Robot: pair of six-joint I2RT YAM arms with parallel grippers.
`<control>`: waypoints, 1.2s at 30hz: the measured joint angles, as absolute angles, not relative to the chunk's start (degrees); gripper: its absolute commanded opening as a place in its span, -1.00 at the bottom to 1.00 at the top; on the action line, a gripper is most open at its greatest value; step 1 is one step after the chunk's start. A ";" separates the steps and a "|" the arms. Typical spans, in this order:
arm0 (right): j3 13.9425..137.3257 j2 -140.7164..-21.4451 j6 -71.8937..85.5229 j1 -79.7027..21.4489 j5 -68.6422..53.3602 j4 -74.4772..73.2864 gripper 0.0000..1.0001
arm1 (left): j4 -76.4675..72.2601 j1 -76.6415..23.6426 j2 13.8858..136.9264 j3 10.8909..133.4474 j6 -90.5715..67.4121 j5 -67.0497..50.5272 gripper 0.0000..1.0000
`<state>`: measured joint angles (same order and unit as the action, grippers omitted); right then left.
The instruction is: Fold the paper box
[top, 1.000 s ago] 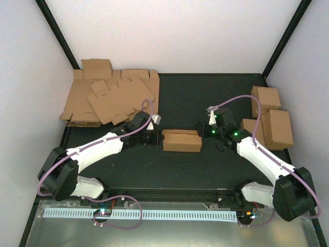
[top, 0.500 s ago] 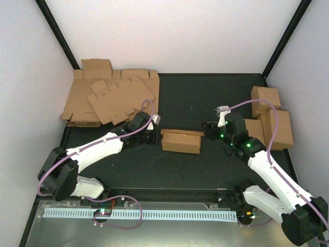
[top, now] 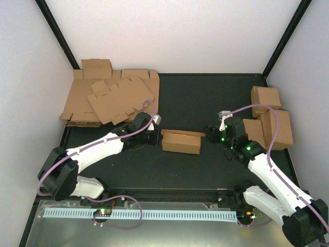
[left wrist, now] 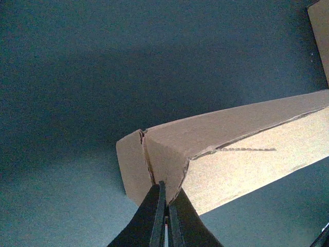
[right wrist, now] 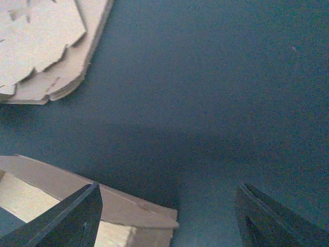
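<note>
The paper box [top: 181, 141] lies mid-table as a small oblong brown shape with its long side toward me. My left gripper [top: 157, 138] is at its left end. In the left wrist view the jaws are shut, pinching the lower tip of the box's [left wrist: 231, 154] end flap at the left gripper [left wrist: 165, 193]. My right gripper [top: 208, 133] hovers just off the box's right end, open. In the right wrist view the right gripper [right wrist: 168, 186] holds nothing, and the box's [right wrist: 123, 206] end corner lies by its left finger.
A thick heap of flat cardboard blanks [top: 110, 98] fills the back left corner and also shows as the blanks [right wrist: 46, 46] in the right wrist view. Several folded boxes [top: 270, 121] stand along the right wall. A box corner [left wrist: 321, 36] shows at the top right.
My right gripper has opened wider and drawn back a little to the right, off the box's end. The left gripper has kept its grip and place.
</note>
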<state>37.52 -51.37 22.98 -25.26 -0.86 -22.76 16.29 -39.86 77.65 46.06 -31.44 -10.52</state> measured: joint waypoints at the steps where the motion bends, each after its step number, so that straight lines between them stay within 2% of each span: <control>1: 36.82 -50.92 24.08 -25.26 -0.10 -22.98 0.41 | 16.27 -39.88 77.65 46.06 -31.44 -10.50 -0.97; 5: 31.99 -46.02 28.91 -25.26 3.90 -23.75 0.27 | 16.29 -39.88 77.65 46.06 -31.22 -10.44 -0.97; 9: 30.33 -43.77 33.30 -24.40 8.78 -26.20 -0.07 | 16.32 -39.88 77.65 46.06 -31.03 -10.22 -0.97; 10: 30.30 -43.97 34.02 -23.27 9.06 -26.37 -0.21 | 16.34 -39.88 77.65 46.06 -31.03 -10.15 -0.97; 13: 29.58 -45.47 35.62 -18.26 7.29 -25.67 -0.48 | 16.34 -39.88 77.65 46.06 -30.87 -10.04 -0.97; 16: 27.64 -47.66 36.60 -15.53 3.31 -24.47 -0.94 | 16.36 -39.88 77.65 46.06 -30.72 -10.04 -0.97; 25: 22.31 -56.12 37.71 -14.06 -11.90 -15.46 -0.97 | 16.38 -39.88 77.65 46.06 -30.65 -10.02 -0.97; 36: 18.02 -66.59 39.62 -13.76 -24.88 0.05 -0.97 | 16.56 -39.88 77.62 46.06 -30.63 -8.95 -0.96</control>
